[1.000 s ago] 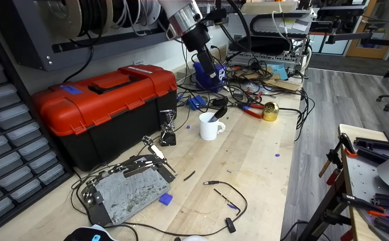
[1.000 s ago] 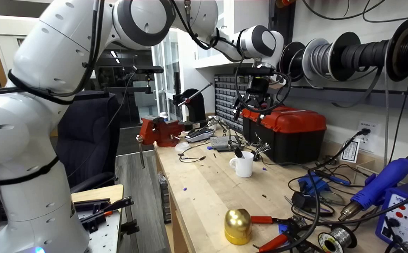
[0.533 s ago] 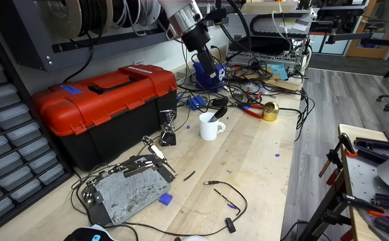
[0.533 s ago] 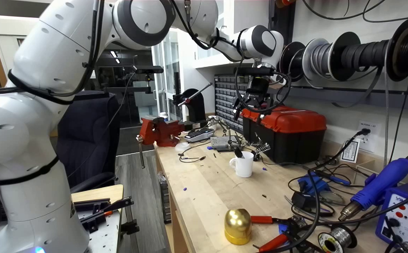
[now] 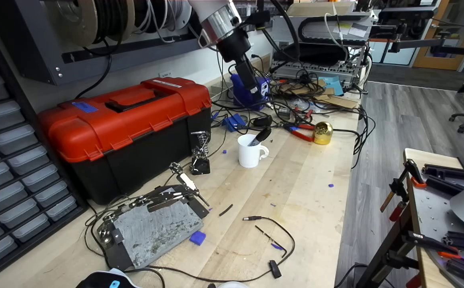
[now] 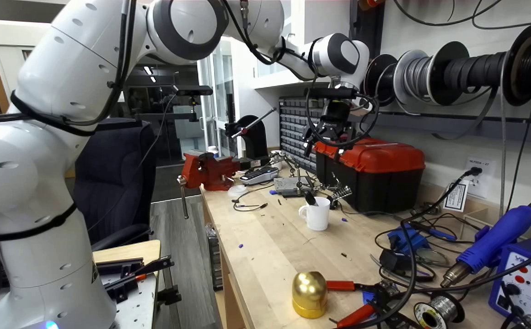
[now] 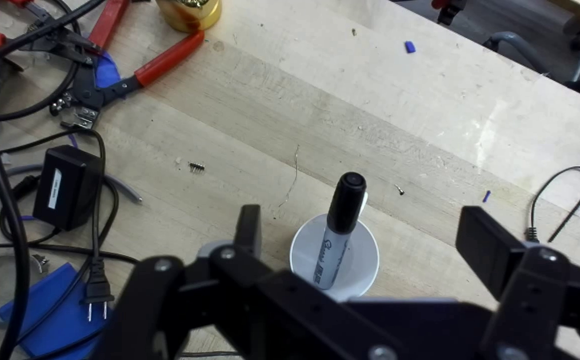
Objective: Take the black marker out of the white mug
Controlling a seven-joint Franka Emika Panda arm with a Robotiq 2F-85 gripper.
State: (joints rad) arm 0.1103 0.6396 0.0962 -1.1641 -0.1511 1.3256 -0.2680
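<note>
The white mug [image 5: 249,154] stands upright on the wooden bench, and it also shows in an exterior view [image 6: 319,214] and in the wrist view [image 7: 362,267]. The black marker [image 5: 261,135] has a black cap and a pale grey barrel. It leans inside the mug, cap up, tilted towards the handle side; the cap shows in an exterior view [image 6: 310,198] and in the wrist view [image 7: 345,202]. My gripper [image 7: 367,237] is open and empty. It hangs well above the mug [image 6: 323,151]; in the wrist view mug and marker appear between the fingers, nearer the left one.
A red and black toolbox [image 5: 132,128] stands along the wall beside the mug. A helping-hands stand [image 5: 200,156], red-handled pliers [image 7: 165,60], a gold tip cleaner [image 6: 309,294] and tangled black cables [image 7: 0,175] lie around. A blue hot-air station [image 6: 530,278] stands further along.
</note>
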